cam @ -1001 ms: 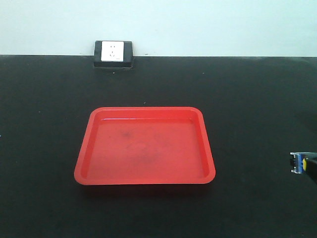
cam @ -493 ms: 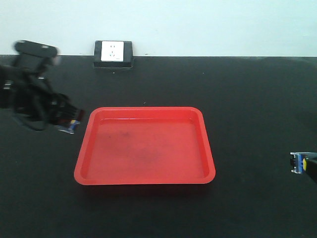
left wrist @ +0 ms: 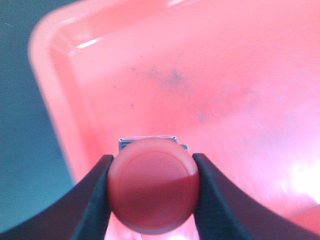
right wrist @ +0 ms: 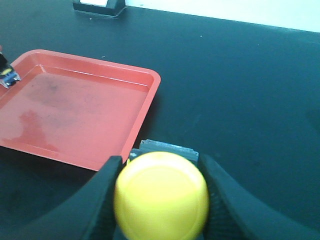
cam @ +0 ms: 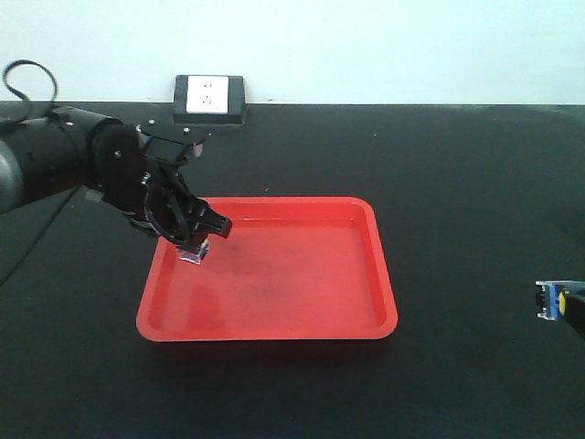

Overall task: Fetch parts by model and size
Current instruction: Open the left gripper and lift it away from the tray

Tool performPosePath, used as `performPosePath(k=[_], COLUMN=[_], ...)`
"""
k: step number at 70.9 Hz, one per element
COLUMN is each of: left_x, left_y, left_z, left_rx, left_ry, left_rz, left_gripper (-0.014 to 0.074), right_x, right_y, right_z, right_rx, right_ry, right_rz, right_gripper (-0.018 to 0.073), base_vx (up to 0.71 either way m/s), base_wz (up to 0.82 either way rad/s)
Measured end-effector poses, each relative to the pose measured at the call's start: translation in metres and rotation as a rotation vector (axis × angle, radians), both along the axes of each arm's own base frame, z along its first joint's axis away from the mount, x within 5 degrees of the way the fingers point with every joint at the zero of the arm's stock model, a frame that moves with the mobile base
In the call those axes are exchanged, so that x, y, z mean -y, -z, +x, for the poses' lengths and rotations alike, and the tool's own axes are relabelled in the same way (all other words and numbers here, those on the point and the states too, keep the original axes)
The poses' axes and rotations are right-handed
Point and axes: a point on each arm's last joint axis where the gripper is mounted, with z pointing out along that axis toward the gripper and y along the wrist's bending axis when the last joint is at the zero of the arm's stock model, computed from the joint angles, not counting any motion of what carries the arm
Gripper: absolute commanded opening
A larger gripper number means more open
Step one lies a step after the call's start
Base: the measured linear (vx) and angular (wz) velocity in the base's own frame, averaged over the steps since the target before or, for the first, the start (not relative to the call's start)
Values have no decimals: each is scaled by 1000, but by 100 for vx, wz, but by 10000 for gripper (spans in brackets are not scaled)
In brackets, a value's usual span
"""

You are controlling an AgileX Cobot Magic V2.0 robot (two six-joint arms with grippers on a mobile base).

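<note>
Work surface: a black table against a pale wall, with a socket box at the table's rear edge. A red tray lies at the centre of the table; its floor shows faint dark scuffs.

Left arm: it enters from the left side. The left gripper is positioned over the tray's left rear corner, just inside the rim. The wrist view shows its two dark fingers closed part-way onto the round cap of the red switch, one finger touching each side. The switch's base points down toward the tray floor beside the left wall. Contact between base and floor cannot be determined.

Right gripper: it is located at the right edge of the front view, over bare table, well apart from the tray and level with its near right corner. Most of it lies outside that view. Its fingers are closed part-way around the cap of the yellow switch — one finger on each side. The switch's dark base, with blue marks, points toward the tray.

Both switches are held — neither lies loose on the tray or table.
</note>
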Motion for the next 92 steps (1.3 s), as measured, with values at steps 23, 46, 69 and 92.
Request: performPosePath(k=[23, 46, 69, 92], left_x=[23, 27, 29, 14], left_y=[23, 33, 13, -92], left_z=[10, 10, 14, -18], left_rx=[-49, -96, -99, 120], left_ry=[26, 17, 22, 32], left_rz=[-10, -23, -26, -125], left_gripper=[71, 363, 524, 524], right_x=[0, 0, 0, 0], right_y=[0, 0, 0, 0], right_z=[0, 0, 0, 0], right_rx=[0, 0, 0, 0], right_ry=[0, 0, 0, 0], right_rz=[0, 0, 0, 0], right_gripper=[-8, -8, -8, -8], base_vx=[0, 0, 0, 0], base_wz=[0, 0, 0, 0])
